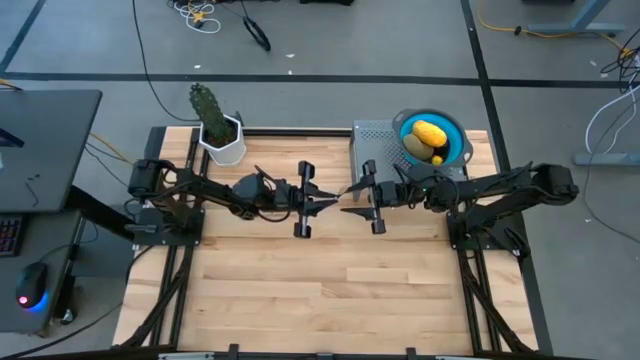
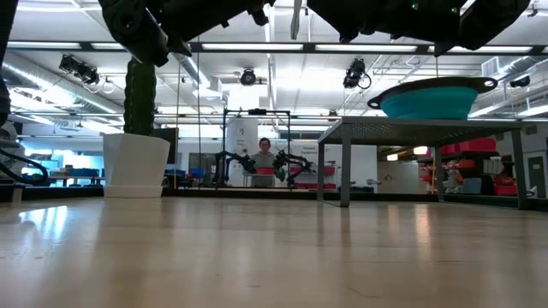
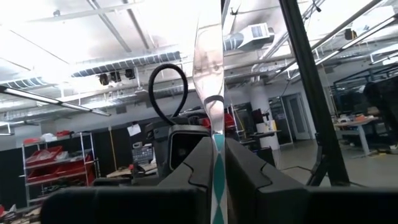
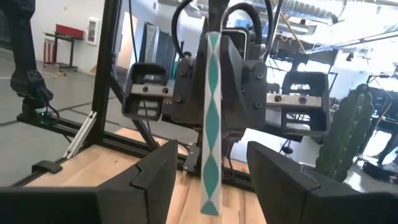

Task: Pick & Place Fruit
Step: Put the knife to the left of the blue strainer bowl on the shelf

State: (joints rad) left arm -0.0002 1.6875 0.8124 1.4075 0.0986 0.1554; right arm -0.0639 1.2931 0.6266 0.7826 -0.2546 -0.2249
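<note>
The pale wooden counter (image 1: 330,280) stands on a grey floor (image 1: 330,45) strewn with loose cables (image 1: 200,14). Overhead, bright strip lights (image 2: 248,47) run along exposed ducts and pipes. Shelves with red bins (image 3: 53,163) line one wall. Far back, a person (image 2: 265,159) sits at another workstation. A dark desk (image 1: 45,150) with a mouse (image 1: 30,285) stands beside the counter.
</note>
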